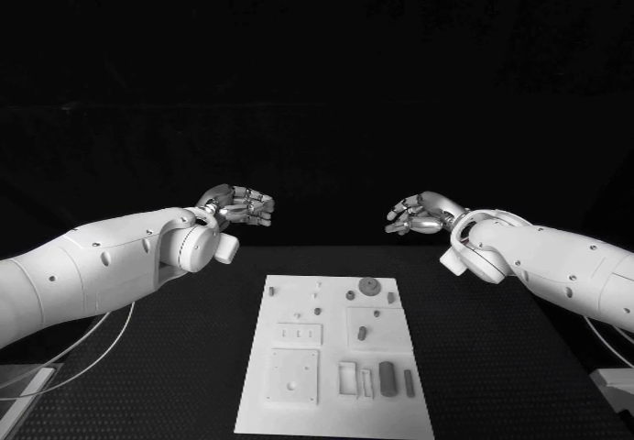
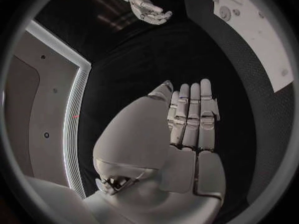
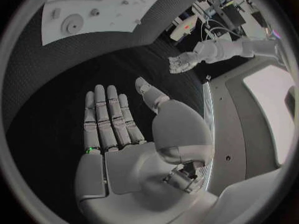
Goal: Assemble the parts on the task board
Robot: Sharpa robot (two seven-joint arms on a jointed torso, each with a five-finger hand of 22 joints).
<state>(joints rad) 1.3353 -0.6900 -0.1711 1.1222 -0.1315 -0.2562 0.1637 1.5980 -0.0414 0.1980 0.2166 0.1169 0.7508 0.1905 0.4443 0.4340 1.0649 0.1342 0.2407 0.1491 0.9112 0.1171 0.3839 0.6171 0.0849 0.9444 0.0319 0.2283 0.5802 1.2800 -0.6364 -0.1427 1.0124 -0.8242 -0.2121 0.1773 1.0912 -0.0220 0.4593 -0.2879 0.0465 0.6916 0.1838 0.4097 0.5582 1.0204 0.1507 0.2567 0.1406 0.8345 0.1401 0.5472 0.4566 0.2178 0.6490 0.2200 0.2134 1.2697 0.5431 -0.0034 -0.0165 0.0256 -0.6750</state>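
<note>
Two hands are held above the black bench (image 1: 158, 367), beyond the far end of the task board (image 1: 337, 408). Left of the board, the left hand (image 1: 239, 205) is raised with fingers extended, nothing gripped. Small grey parts (image 1: 371, 289) are spread on the board. Right of it, the right hand (image 1: 420, 215) is likewise spread and empty.

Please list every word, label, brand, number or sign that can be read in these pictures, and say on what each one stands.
None: no text can be read in any view.
Task board: carries only holes, slots and small parts, no lettering.
Left hand and right hand: no marking that can be read.
</note>
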